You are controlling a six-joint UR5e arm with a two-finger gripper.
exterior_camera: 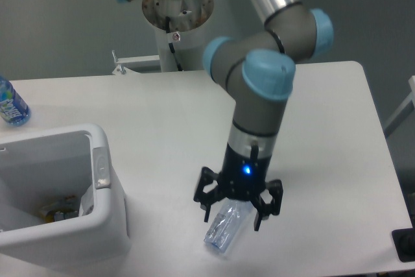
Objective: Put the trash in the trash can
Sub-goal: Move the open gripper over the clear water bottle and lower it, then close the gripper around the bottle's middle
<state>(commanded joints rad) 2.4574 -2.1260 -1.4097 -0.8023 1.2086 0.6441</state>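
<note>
Status: roughly half done, judging by the layout.

The trash can (pixel 104 180) sits at the table's front-left corner. Inside, low against the right wall, there's some whitish crumpled material with a bit of yellowish stuff next to it; that looks like the wrapper (pixel 83 203), so piece one reads as delivered. Contents are too small and dim to say more.

Piece two, the crushed bottle (pixel 224 226), lies on the table (pixel 162 115) near the front edge, well apart from the can. It lies flat, angled, lower end toward the camera; its upper part, cap included, is hidden under the tool.

The gripper (pixel 232 211) hangs directly over the bottle's upper half, pointing down at a tilt, fingers spread wide with one on each side of the bottle. Jaws aren't closed on anything. The fingertips don't touch the plastic yet; can't tell whether they touch the table.

Remaining, as a judgement: close on the bottle, lift, carry left across the table to the can, release over the opening.

Risks: thin crushed plastic may deform or slip under the pinch, and the grasp looks off-center toward the cap end, so the bottle may tilt when lifted.

An uncrushed bottle with a blue label (pixel 9 105) stands at the far left edge behind the can; not part of the job.
</note>
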